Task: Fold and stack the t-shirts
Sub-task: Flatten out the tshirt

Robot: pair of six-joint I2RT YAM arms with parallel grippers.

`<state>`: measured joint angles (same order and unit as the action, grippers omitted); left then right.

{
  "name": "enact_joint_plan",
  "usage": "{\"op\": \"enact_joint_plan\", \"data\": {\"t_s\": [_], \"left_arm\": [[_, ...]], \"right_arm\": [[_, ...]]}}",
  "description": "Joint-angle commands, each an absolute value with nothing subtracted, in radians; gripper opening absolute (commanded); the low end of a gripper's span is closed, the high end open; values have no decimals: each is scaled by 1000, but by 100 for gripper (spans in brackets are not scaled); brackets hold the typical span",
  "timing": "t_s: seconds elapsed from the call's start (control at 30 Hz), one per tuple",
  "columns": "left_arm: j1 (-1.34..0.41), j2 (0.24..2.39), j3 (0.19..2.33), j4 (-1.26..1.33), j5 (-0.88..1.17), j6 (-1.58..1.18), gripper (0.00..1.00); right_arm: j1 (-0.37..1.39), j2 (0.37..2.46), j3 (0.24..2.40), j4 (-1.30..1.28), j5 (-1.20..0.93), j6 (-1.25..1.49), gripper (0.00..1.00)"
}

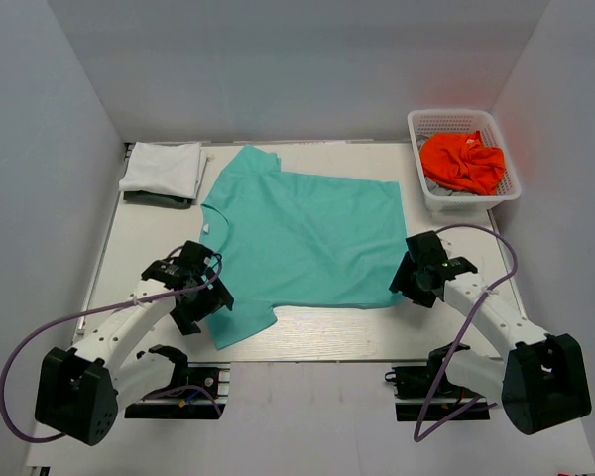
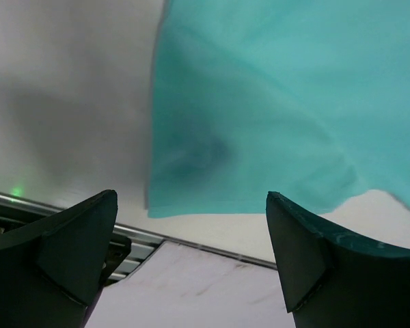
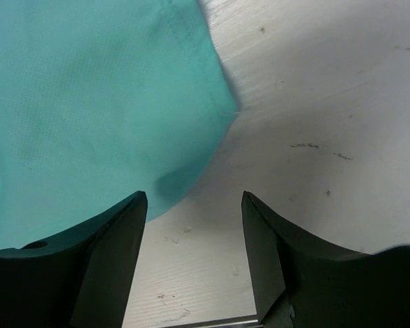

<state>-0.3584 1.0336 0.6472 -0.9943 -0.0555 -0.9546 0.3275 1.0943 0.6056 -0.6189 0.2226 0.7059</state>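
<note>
A teal t-shirt (image 1: 302, 238) lies spread flat across the middle of the table. My left gripper (image 1: 200, 300) stands wide open over its near-left sleeve (image 2: 260, 116), nothing between the jaws. My right gripper (image 1: 414, 278) is open at the shirt's near-right corner (image 3: 191, 171), one jaw over the cloth and the other over bare table just beside the hem. A folded white t-shirt (image 1: 163, 167) rests on a dark one (image 1: 157, 200) at the far left. An orange t-shirt (image 1: 463, 161) is bunched in the basket.
A white mesh basket (image 1: 424, 184) stands at the far right corner. The table's near edge with a metal rail (image 2: 191, 242) runs just below the left gripper. Grey walls enclose the table on three sides.
</note>
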Motion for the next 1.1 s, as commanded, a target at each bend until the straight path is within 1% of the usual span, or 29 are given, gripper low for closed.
{"op": "enact_joint_plan", "data": {"t_s": [0.0,0.13,0.23,0.3,0.33,0.37,0.43,0.47,0.5,0.53,0.7,0.87,0.97,1.0,1.03,1.07], "left_arm": [[-364,1040,594,-993,18,-988,100],[-364,1083,509,-895,58,-997,98],[-364,1140,500,-856,60,-997,98],[-364,1150,500,-856,51,-997,98],[-364,1160,491,-856,51,-997,95],[-364,1160,480,-845,51,-997,93],[-364,1146,453,-815,51,-997,88],[-364,1132,453,-805,51,-997,83],[-364,1132,440,-796,51,-997,81],[-364,1132,440,-796,51,-997,79],[-364,1132,460,-796,31,-988,79],[-364,1132,471,-796,31,-979,79],[-364,1132,480,-796,20,-970,79],[-364,1141,492,-796,9,-969,81],[-364,1141,492,-796,9,-969,81],[-364,1141,506,-807,9,-957,81]], "right_arm": [[322,1091,584,-533,141,721,64],[321,1114,562,-500,133,733,64],[321,1130,546,-450,127,742,62],[318,1160,546,-451,136,759,58],[318,1167,548,-448,138,758,54],[316,1193,549,-448,146,762,53],[318,1207,541,-434,143,765,47],[314,1227,540,-431,149,765,37],[322,1232,543,-452,164,793,23],[325,1233,563,-472,222,808,0],[353,1192,643,-479,256,738,0],[400,1222,801,-462,224,723,0],[448,1345,929,-479,222,703,0],[456,1374,954,-492,225,695,0],[475,1452,974,-511,241,696,0],[491,1477,1035,-520,259,698,0]]}}
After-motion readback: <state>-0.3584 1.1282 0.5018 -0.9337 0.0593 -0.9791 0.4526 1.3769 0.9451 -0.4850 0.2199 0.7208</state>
